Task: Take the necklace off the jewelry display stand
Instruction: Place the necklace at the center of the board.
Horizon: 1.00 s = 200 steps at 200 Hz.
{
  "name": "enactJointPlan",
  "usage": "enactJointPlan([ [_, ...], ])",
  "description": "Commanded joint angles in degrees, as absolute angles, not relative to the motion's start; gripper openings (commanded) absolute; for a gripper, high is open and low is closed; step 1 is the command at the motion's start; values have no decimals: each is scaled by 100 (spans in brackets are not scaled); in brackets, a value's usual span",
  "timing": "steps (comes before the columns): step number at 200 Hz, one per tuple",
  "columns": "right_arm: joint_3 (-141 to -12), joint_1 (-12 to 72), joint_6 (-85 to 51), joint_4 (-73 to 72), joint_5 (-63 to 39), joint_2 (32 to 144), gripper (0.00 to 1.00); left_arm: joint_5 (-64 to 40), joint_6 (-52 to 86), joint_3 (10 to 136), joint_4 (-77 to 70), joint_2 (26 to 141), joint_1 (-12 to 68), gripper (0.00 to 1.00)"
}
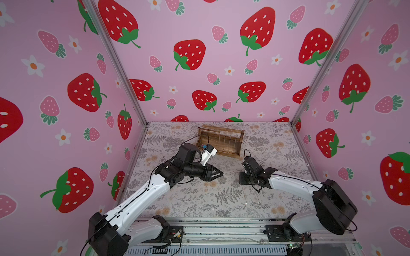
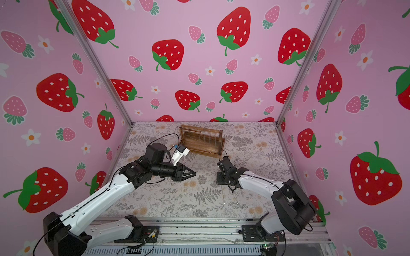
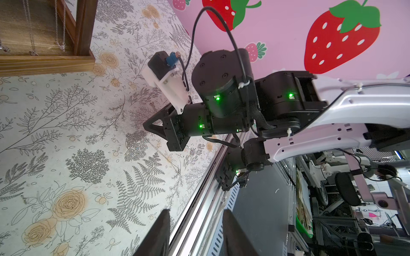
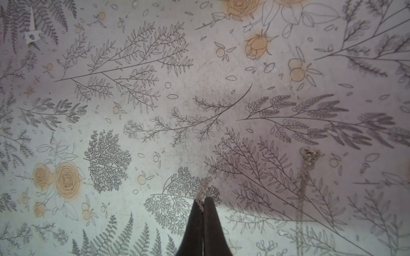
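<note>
Since the right gripper (image 4: 202, 200) is clenched on a fine silver necklace chain (image 4: 205, 185), the necklace is already off the jewelry display stand (image 1: 221, 141). The stand sits at 12 o'clock on the floral table (image 1: 177, 199) in both top views. The gripper hangs near the table's middle, at 6 o'clock from the stand and well apart from it.

The short run of chain showing beyond the tips lies in line with the fingers; the rest is hidden, so I cannot tell whether it touches the table. A second necklace (image 4: 307, 159) lies flat nearby, and other necklaces (image 3: 62, 47) hang on the stand.

The left gripper (image 3: 196, 212), jaws parted and empty, is the farther one. The next move is probably lowering and releasing, with the held chain kept clear of the lying one.
</note>
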<state>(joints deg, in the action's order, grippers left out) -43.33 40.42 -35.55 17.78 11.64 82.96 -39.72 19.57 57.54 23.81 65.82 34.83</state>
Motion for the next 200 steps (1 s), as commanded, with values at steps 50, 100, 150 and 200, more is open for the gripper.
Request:
enactJointPlan([
  [50,-4456,3972,-3695,1697,1323,8472,0,-4154,1949,5832,2282,6679,3511,40],
  [100,-4467,3933,-3722,1670,1371,8547,3,-4165,1949,5852,2279,6715,3506,40],
  [150,-4478,3919,-3701,1604,1313,8540,14,-4114,1994,5869,2283,6732,3506,40],
  [200,-4386,3885,-3639,1530,1229,8425,23,-3977,2107,5877,2241,6775,3574,39],
])
